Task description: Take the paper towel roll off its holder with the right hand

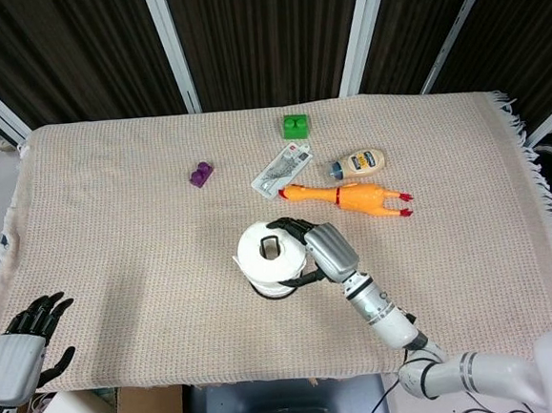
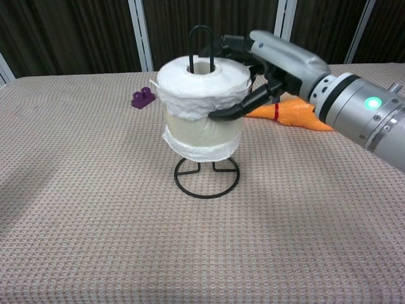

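My right hand [image 2: 272,69] [image 1: 319,248] grips the white paper towel roll [image 2: 202,104] [image 1: 271,255] from its right side. The roll hangs high on the black wire holder [image 2: 206,178], clear of the round base ring. Only the tip of the holder's loop [image 2: 200,30] shows above the roll's core. In the head view the roll hides most of the holder. My left hand [image 1: 26,337] rests open at the table's near left corner, far from the roll.
A rubber chicken [image 1: 347,197] [image 2: 292,114] lies just behind my right hand. Further back lie a mayonnaise bottle [image 1: 357,164], a silver packet [image 1: 281,170], a green block [image 1: 294,125] and a purple block [image 1: 201,174] [image 2: 143,97].
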